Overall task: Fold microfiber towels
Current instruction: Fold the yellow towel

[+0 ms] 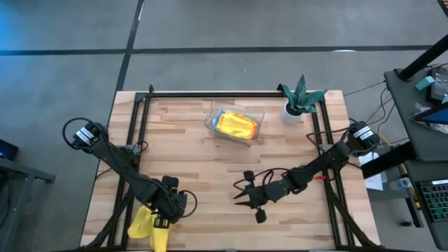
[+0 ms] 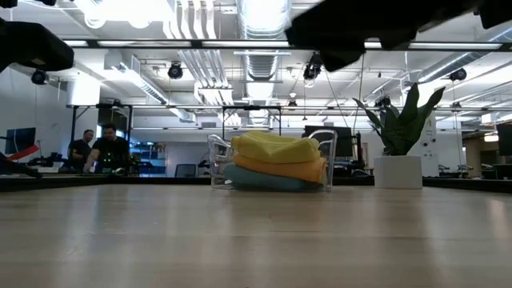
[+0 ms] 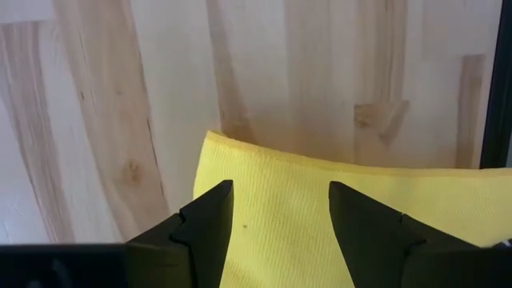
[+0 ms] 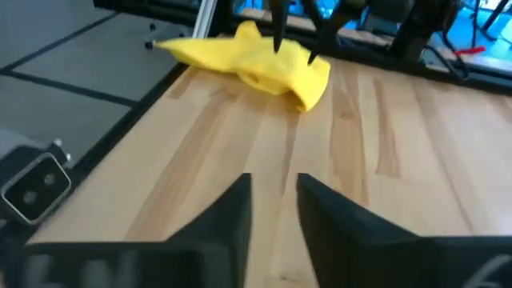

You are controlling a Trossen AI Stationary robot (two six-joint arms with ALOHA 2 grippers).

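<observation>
Yellow microfiber towel (image 1: 148,228) lies crumpled at the near left corner of your table (image 1: 210,168). Your left gripper (image 3: 280,216) hangs just above it, fingers apart and grasping nothing. Your right gripper (image 4: 274,210) waits over bare wood near the middle, fingers slightly parted, empty. Three folded towels (image 2: 276,162) are stacked in the clear plastic tray (image 1: 212,112).
</observation>
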